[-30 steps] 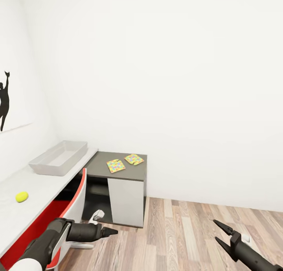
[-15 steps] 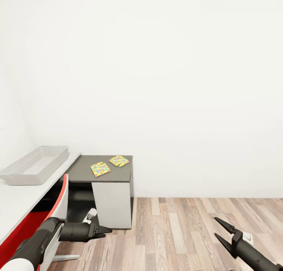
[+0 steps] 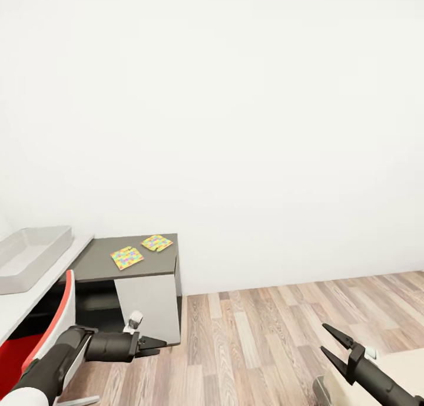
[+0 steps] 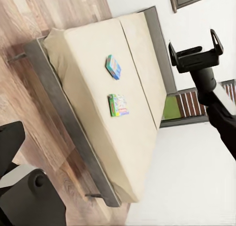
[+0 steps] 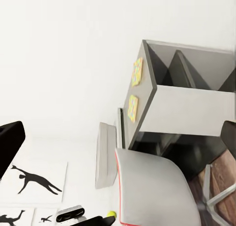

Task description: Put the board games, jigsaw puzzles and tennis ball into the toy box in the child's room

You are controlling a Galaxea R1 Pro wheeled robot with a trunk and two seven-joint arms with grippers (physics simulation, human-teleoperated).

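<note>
Camera swung rightward since half a second ago; scene contents unmoved.

Two jigsaw puzzles (image 3: 127,257) (image 3: 156,242) flat on dark table (image 3: 100,266), beyond and above left gripper (image 3: 158,344), jaws spread open, empty. Toy box (image 3: 26,256) farther left on white desk. Right gripper (image 3: 334,346) spread apart, empty. Left wrist view adds bed (image 4: 140,142) bearing two board games (image 4: 113,67) (image 4: 118,105); right wrist view adds tennis ball (image 5: 113,213).

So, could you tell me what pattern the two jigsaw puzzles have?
Multicoloured pastel checks on both jigsaw puzzles, clearest in the head view.
</note>
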